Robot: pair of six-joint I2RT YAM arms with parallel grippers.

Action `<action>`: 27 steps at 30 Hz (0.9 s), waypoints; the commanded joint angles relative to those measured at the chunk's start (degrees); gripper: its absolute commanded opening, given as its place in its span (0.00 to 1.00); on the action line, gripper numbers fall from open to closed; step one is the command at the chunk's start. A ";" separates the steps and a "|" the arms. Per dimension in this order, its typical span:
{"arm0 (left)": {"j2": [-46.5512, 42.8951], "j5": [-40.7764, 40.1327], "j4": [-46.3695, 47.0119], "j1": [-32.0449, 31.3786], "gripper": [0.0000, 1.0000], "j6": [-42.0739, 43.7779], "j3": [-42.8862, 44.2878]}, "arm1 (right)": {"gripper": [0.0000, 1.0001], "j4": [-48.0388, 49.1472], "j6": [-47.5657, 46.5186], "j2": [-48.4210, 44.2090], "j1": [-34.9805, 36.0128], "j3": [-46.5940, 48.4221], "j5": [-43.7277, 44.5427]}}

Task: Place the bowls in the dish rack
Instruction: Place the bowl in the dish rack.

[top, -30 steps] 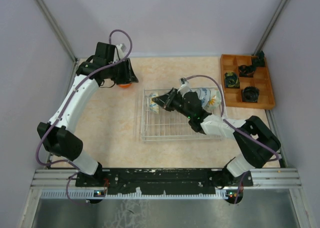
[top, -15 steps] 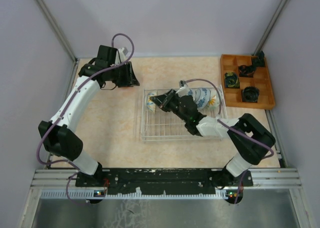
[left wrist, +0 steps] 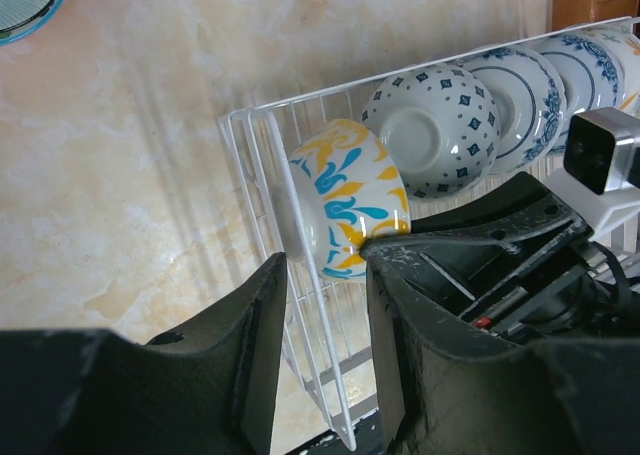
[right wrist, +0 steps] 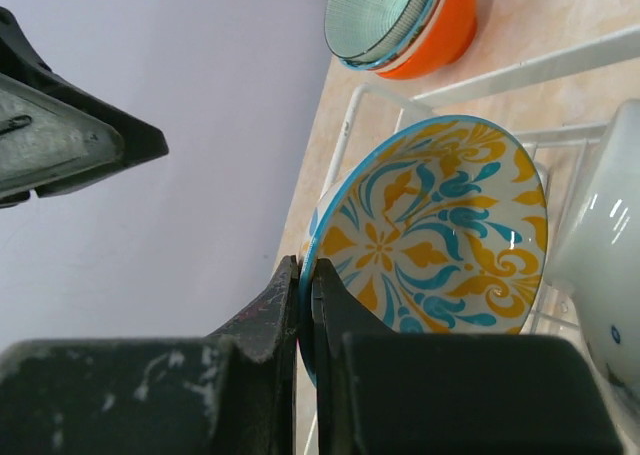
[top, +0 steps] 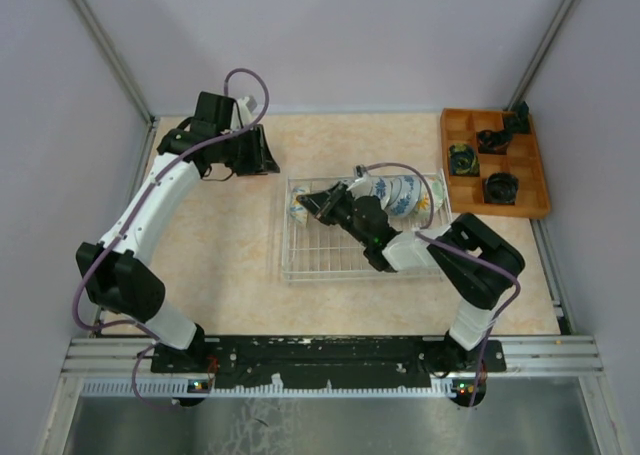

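Pinched at rim in right jaws: glossy bowl (right wrist: 430, 225), yellow-and-teal scrollwork, on edge in white wire dish rack (top: 325, 260). Half-parted, empty: left jaws.

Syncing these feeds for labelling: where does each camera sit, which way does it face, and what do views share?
Top external: above and behind the bases, looking down on the table; left arm, right arm and the rack show.
Left wrist: on the left gripper at the table's far left, facing the rack's left end; own open fingers below.
Right wrist: on the right gripper over the rack, facing far-left; own fingers shut on the yellow bowl.
Shared: both wrist views show that bowl.
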 commanded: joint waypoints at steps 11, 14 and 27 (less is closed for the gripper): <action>0.08 -0.26 0.75 -1.62 0.43 0.31 0.88 | 0.02 18.59 0.20 4.69 0.48 -0.44 -2.44; 0.67 -0.47 0.67 -2.03 0.43 0.12 1.33 | 0.03 16.27 -0.54 4.03 0.28 -0.65 -1.93; 2.55 -1.46 0.67 -3.51 0.42 -0.36 2.67 | 0.13 8.02 -2.73 1.04 -0.22 -0.95 0.08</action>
